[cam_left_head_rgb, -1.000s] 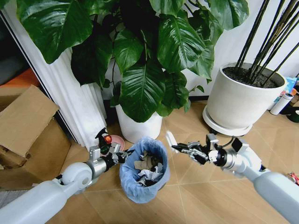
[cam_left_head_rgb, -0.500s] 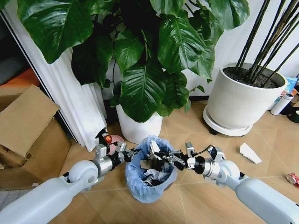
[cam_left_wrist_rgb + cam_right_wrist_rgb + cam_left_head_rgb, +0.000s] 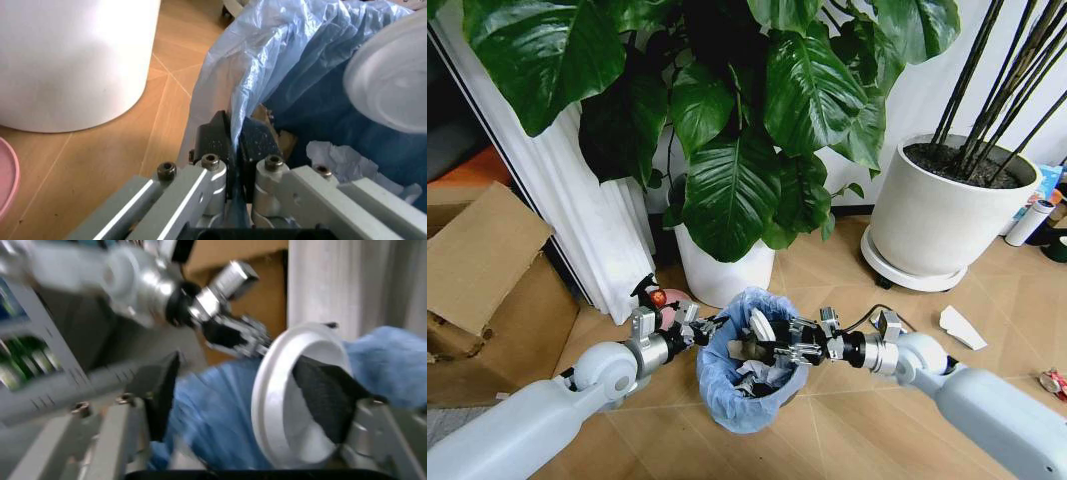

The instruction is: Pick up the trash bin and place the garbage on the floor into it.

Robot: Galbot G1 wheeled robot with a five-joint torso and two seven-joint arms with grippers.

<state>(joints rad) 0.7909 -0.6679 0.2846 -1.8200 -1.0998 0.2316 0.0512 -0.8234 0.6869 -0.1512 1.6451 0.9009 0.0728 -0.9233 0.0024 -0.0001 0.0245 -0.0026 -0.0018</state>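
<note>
Nearest you, at lower centre of the head view, the trash bin (image 3: 745, 375) stands on the floor (image 3: 867, 420), held by your left end effector (image 3: 695, 330), whose jaws are pressed together on the blue bag liner at the bin's left rim. The left wrist view confirms it: the two black pads (image 3: 217, 136) meet with only the thin plastic film between them. That liner is soft and slippery, so judge the hold as fragile; the bin looks light, but the bag could slide or tear if you swing it.

Over the bin's mouth, your right end effector (image 3: 772, 345) reaches in from the right of the frame. Its jaws stand wide apart in the right wrist view, with the white disc (image 3: 293, 410) leaning against the inside of one finger (image 3: 323, 395); it looks released or barely held, not squeezed. The disc is stiff, smooth and light, best taken by its rim.

Inside the bin lie crumpled white paper pieces (image 3: 752, 385) against the light blue plastic.

Farther right on the floor, a white wrapper (image 3: 962, 328) lies flat, and a small red packet (image 3: 1055, 381) sits at the right edge. Both look thin and light; pinch them at a raised edge.
</note>
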